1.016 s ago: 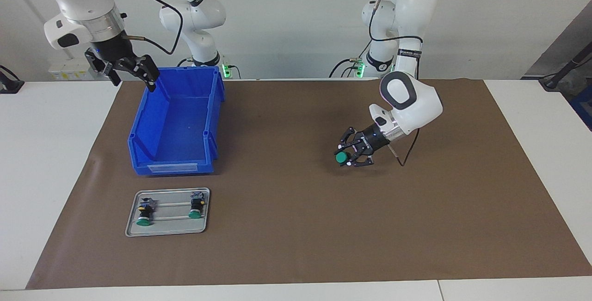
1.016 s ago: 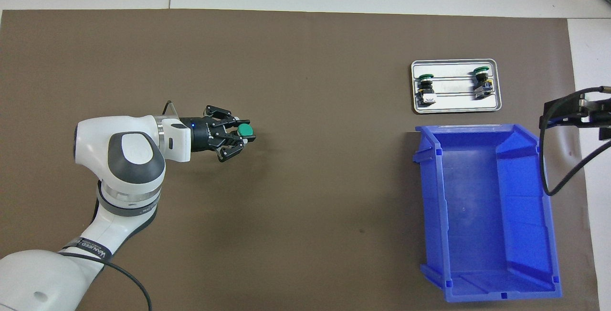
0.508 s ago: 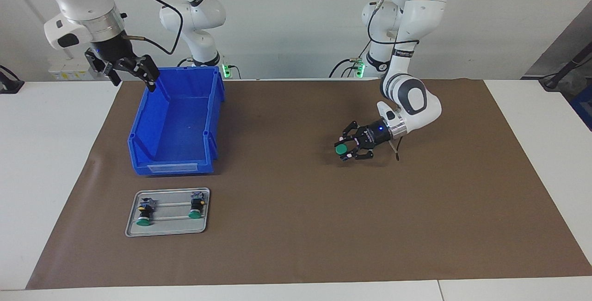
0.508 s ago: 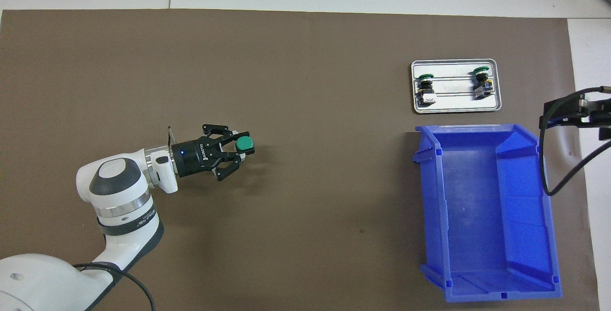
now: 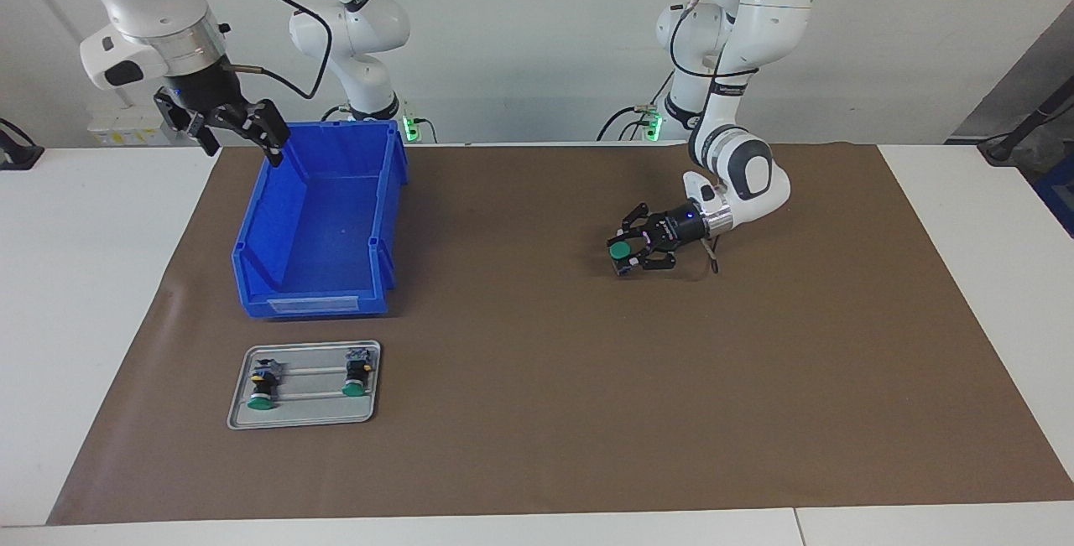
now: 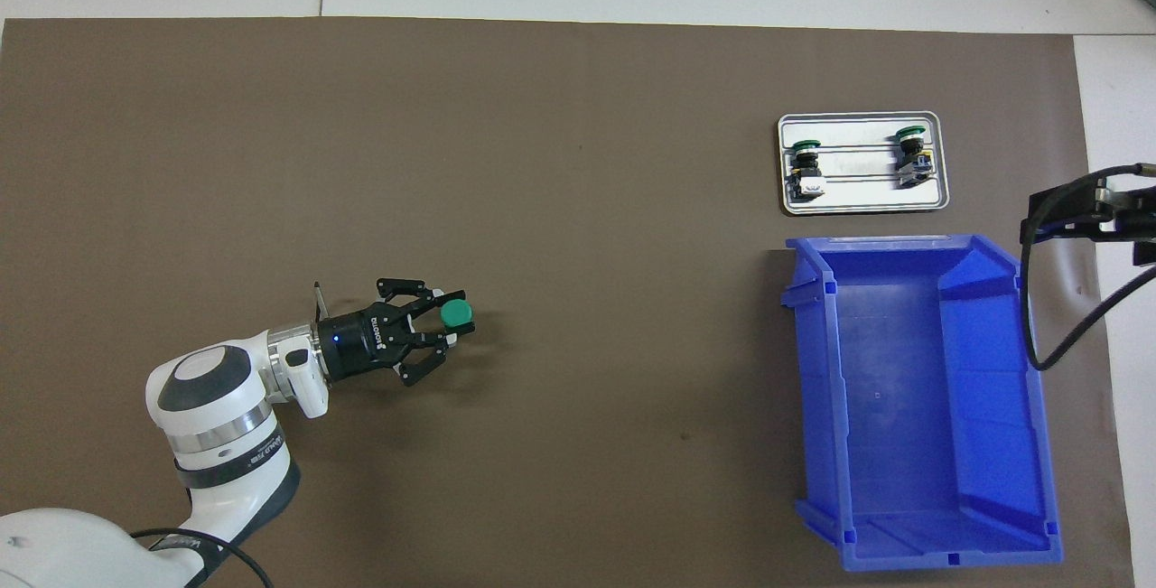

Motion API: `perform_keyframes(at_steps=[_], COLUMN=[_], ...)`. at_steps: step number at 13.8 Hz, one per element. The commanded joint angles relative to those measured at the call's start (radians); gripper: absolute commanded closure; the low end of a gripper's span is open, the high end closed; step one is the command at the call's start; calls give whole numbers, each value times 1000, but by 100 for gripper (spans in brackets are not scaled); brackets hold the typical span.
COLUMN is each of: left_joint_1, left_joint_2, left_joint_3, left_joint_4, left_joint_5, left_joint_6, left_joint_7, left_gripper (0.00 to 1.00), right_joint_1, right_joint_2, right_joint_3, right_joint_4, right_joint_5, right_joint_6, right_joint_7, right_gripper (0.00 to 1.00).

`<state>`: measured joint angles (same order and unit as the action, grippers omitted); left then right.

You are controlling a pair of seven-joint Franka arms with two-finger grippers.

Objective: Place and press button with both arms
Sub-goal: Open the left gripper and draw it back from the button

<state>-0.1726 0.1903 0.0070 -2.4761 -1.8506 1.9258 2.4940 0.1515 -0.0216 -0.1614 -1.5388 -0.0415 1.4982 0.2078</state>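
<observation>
a green-capped button is gripped between the fingers of the left gripper, held low over the brown mat. the right gripper, fingers spread, waits over a corner of the blue bin. two more buttons lie on a metal tray, well apart from both grippers.

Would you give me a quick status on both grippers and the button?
Left gripper shut on the button, low over the brown mat. Right gripper waits open over the blue bin rim. Nothing in the way.
</observation>
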Motion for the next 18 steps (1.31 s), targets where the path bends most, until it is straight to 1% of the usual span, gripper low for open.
perform_keyframes(at_steps=[1,2,5,7,8,11,14,16,18], left_joint_1=[18,45,68,81,102,180,225,232,232], left_joint_2=[-38,-38,-45,-43,-43,-42,-42,-63,-98], left_joint_3=[2,2,2,2,2,2,4,7,7], left_joint_4=[-38,-32,-29,-11,2,61,118,172,242], left_joint_5=[-16,-7,1,56,97,276,379,492,641], left_joint_6=[-25,-31,-70,-73,-79,-94,-90,-79,-74], left_joint_7=[34,31,19,-21,-52,-189,-335,-479,-689], left_gripper=[4,2,2,2,2,2,2,3,3], right_joint_1=[-4,-4,-4,-4,-4,-4,-4,-4,-4], right_joint_2=[-27,-27,-27,-27,-27,-27,-27,-27,-27], right_joint_3=[5,6,6,6,6,6,5,6,6], right_joint_4=[-32,-32,-32,-32,-32,-32,-32,-32,-32], right_joint_5=[2,2,2,2,2,2,2,2,2], right_joint_6=[17,17,17,17,17,17,17,17,17], right_joint_7=[-22,-22,-22,-22,-22,-22,-22,-22,-22], right_gripper=[0,0,0,0,0,0,0,0,0])
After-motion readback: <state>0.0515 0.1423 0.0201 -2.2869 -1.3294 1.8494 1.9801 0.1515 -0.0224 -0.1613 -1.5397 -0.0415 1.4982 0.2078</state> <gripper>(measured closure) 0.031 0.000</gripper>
